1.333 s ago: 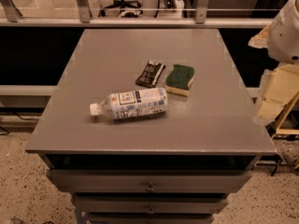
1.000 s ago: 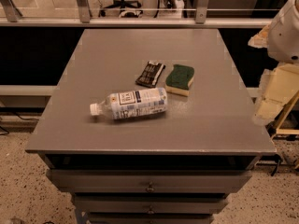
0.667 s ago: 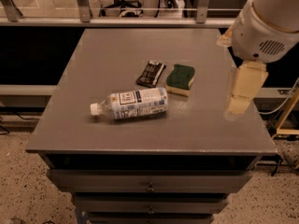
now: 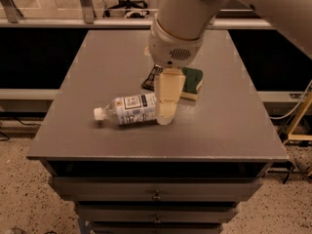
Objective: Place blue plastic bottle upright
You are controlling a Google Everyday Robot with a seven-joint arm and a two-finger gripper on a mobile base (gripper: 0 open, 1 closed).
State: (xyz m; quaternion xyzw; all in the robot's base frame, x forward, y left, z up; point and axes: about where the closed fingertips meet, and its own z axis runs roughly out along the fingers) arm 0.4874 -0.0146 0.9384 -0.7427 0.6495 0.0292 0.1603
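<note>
One step is judged to be in hand, the approach for a grasp: the blue plastic bottle (image 4: 127, 109) is seen lying on its side on the table (image 4: 234, 130), in front of the green sponge (image 4: 194, 80), cap pointed away from it, and the gripper (image 4: 165, 117) is held well above the table near the bottle's base end, just in front of the sponge. A hold on the body, then a lift and a turn onto the base, would be called for next. The gripper is spread wide; the bottle's base is covered by it, and the sponge is partly hidden by the arm (image 4: 183, 23).
</note>
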